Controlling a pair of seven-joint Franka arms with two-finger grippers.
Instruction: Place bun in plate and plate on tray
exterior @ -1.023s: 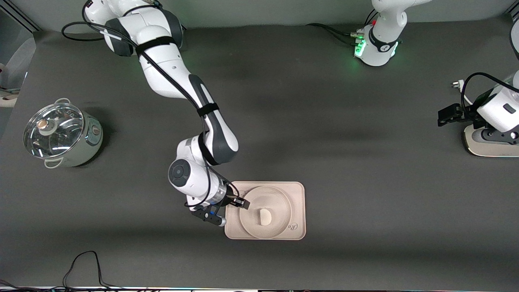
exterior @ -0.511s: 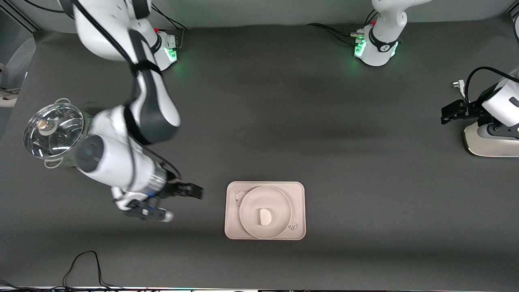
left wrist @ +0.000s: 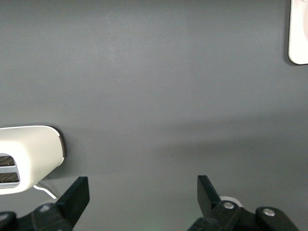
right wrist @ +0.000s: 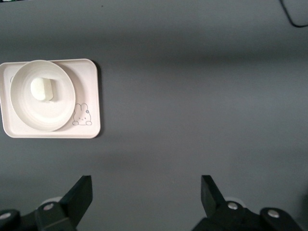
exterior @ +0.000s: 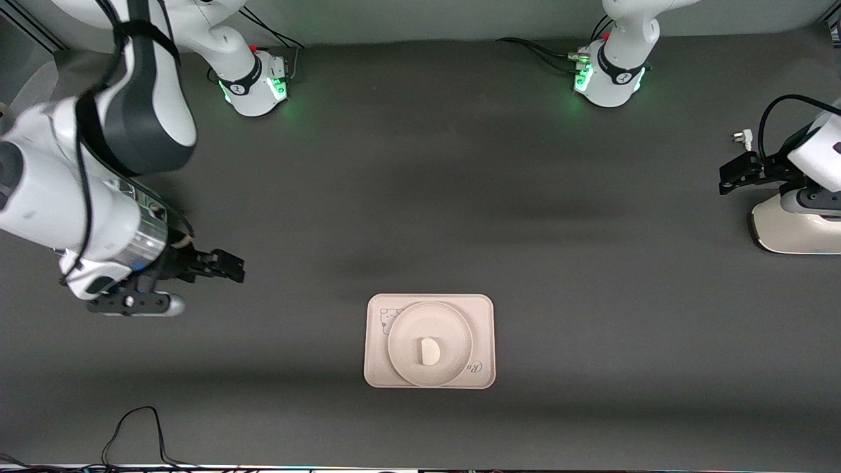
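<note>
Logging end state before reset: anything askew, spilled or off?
Nothing stands out. The bun sits in the plate, and the plate rests flat on the tray. The right gripper and left gripper are both clear of the tray, jaws open and empty.

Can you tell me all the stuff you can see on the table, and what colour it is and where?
bun: one, off-white, in the plate
plate: one, cream-beige, on the tray
tray: one, cream-pink, middle of the table, nearer the front camera
toaster: one, white, at the left arm's end
right tool: one, black, open, over bare table at the right arm's end
left tool: one, black, open, beside the toaster
</note>
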